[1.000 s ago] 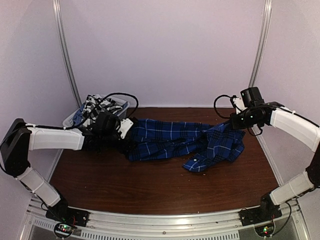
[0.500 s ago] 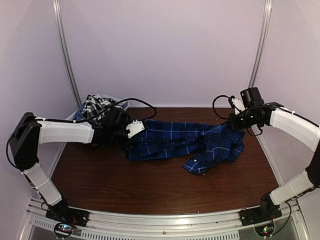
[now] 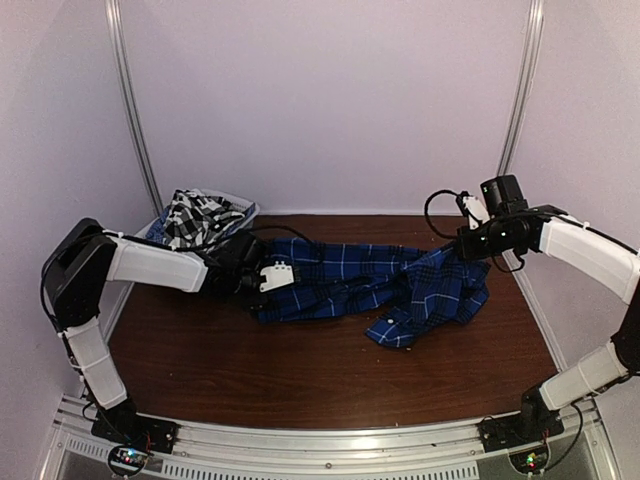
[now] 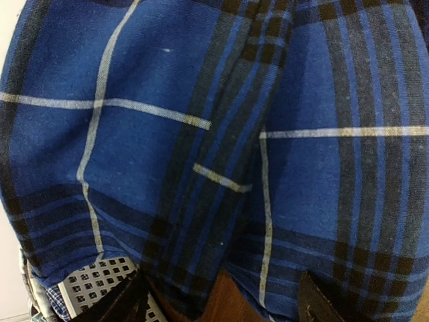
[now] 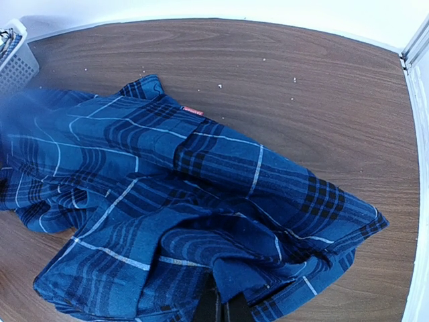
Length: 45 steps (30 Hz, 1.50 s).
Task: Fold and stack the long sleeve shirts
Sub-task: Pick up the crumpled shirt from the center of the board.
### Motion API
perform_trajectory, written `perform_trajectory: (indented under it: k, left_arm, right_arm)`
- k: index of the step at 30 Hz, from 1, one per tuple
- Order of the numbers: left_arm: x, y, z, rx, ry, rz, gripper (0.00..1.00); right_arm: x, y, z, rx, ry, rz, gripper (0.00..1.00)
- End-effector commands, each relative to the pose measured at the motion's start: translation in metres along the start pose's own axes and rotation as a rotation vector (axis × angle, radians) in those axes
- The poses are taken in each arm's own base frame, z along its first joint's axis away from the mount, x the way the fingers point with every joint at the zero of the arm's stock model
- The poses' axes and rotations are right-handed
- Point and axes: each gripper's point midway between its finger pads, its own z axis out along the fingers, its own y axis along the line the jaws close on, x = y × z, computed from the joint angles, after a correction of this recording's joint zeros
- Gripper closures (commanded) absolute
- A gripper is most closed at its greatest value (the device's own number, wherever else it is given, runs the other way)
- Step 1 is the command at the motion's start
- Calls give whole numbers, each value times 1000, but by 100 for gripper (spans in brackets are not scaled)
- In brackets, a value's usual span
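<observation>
1. From the top view, we see the blue shirt point(image 3: 370, 280), a royal and navy plaid, lying rumpled and stretched sideways across the far half of the brown tabletop point(image 3: 300, 370). The left fingers point(image 3: 272, 277) sit at its left end, close to a white mesh basket point(image 3: 248, 211) in the far left corner that holds the checked shirt point(image 3: 195, 215). The right fingers point(image 3: 462, 245) are at the shirt's right end.
2. In the left wrist view, blue plaid fills nearly everything. The left fingers point(image 4: 218, 305) stand wide apart at the bottom edge, with cloth draped across the gap and nothing pinched. A bit of basket mesh point(image 4: 100, 282) shows at the lower left.
3. In the right wrist view, the right fingers point(image 5: 218, 308) are pressed together on a bunched fold of the blue shirt point(image 5: 167, 201), which spreads away toward the basket.
4. We judge the step to be spreading this shirt flat. To do it well, the left fingers should close on one edge rather than a bundle. Both arms can then draw apart gently, keeping the cloth low and clear of the basket.
</observation>
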Motion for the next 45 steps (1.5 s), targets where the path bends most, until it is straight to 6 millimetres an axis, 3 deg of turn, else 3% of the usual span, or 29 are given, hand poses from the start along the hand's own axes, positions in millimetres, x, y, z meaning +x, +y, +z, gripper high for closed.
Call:
perform_trajectory:
  k: [1, 8, 20, 21, 26, 29, 32, 33, 35, 39, 45]
  left_arm:
    - [-19, 27, 3, -111, -45, 26, 23]
    - [-33, 34, 7, -117, -92, 17, 35]
    - [-36, 30, 8, -57, -134, -46, 90]
    - [-35, 30, 8, -54, -135, -49, 99]
    - [-39, 33, -10, -38, -188, -100, 100]
    - [-49, 50, -39, -56, -273, -196, 100]
    - [-60, 86, -81, -132, -358, -368, 100]
    - [-63, 105, -104, -181, -403, -432, 100]
    - [-59, 139, -144, -283, -457, -580, 100]
    - [-41, 196, -219, -401, -547, -798, 100]
    - [-41, 239, -299, -438, -664, -904, 100]
  right_arm:
    - [3, 0, 0, -9, -7, 0, 100]
    - [6, -1, 2, -9, 2, 1, 100]
    - [0, -2, -6, 3, -18, 1, 100]
    - [-1, -2, -7, 6, -20, 2, 100]
    - [-10, -4, -18, 23, -55, 10, 100]
    - [-22, -3, -33, 21, -102, 19, 100]
    - [-41, 8, -58, -33, -170, 19, 100]
    - [-51, 14, -71, -60, -204, 17, 100]
    - [-72, 23, -103, -99, -277, 14, 100]
    - [-117, 25, -187, -86, -475, 18, 100]
    - [-152, 26, -269, -72, -657, 22, 100]
